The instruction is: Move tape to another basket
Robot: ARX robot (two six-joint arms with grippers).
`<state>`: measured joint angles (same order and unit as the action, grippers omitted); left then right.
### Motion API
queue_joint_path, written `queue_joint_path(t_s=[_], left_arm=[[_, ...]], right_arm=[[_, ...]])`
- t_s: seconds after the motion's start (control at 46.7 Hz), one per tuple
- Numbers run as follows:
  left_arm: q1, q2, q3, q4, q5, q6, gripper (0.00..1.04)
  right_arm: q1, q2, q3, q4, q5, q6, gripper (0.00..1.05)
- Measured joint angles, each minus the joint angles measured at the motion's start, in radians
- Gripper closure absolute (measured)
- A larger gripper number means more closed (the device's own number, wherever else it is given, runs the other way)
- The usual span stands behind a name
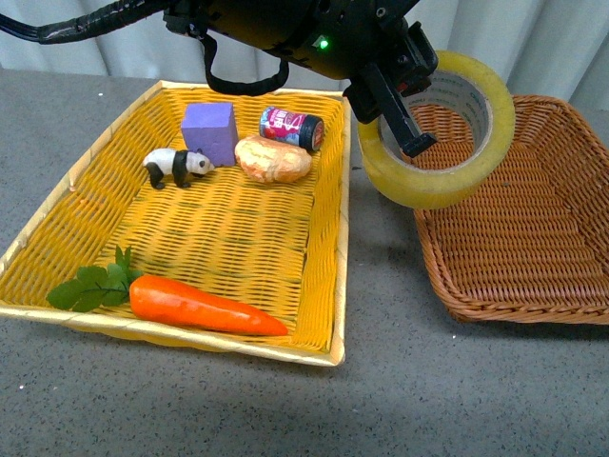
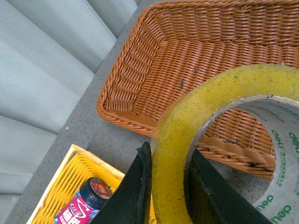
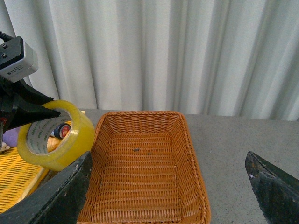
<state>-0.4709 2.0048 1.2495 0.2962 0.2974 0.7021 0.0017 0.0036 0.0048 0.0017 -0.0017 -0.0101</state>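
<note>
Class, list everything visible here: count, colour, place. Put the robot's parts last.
tape: one, yellow, airborne at brown basket's left rim
brown basket: one, brown, right
yellow basket: one, yellow, left
block: one, purple, yellow basket's far end
panda toy: one, black-white, beside block
can: one, dark, right of block
bread roll: one, tan, beside can
carrot: one, orange, yellow basket's near edge
table: one, grey, underneath
curtain: one, pale, behind
left gripper: one, black, shut on tape
right gripper: one, black, open
</note>
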Motion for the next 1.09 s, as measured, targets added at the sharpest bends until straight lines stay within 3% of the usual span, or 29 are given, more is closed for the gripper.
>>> queue_joint_path(t_s=[0.193, 0.3, 0.342, 0.514, 0.685, 1.091], left_arm=[[-0.001, 0.000, 0.000, 0.000, 0.000, 0.001, 0.88], [-0.001, 0.000, 0.000, 0.000, 0.001, 0.002, 0.88], [-0.001, 0.000, 0.000, 0.000, 0.002, 0.002, 0.88], [-0.001, -0.001, 0.000, 0.000, 0.001, 0.002, 0.88], [-0.001, -0.003, 0.000, 0.000, 0.001, 0.002, 0.88], [-0.001, -0.003, 0.000, 0.000, 0.002, 0.002, 0.88]], right_arm=[[0.000, 0.002, 0.000, -0.002, 0.005, -0.002, 0.09], [0.068, 0.132, 0.087, -0.187, 0.211, -0.089, 0.09], [0.072, 0.191, 0.107, -0.201, 0.220, -0.119, 0.09], [0.054, 0.575, 0.280, -0.031, 0.019, -0.192, 0.09], [0.079, 0.840, 0.451, 0.006, -0.113, -0.220, 0.09], [0.151, 1.284, 0.719, -0.032, -0.064, -0.230, 0.09]])
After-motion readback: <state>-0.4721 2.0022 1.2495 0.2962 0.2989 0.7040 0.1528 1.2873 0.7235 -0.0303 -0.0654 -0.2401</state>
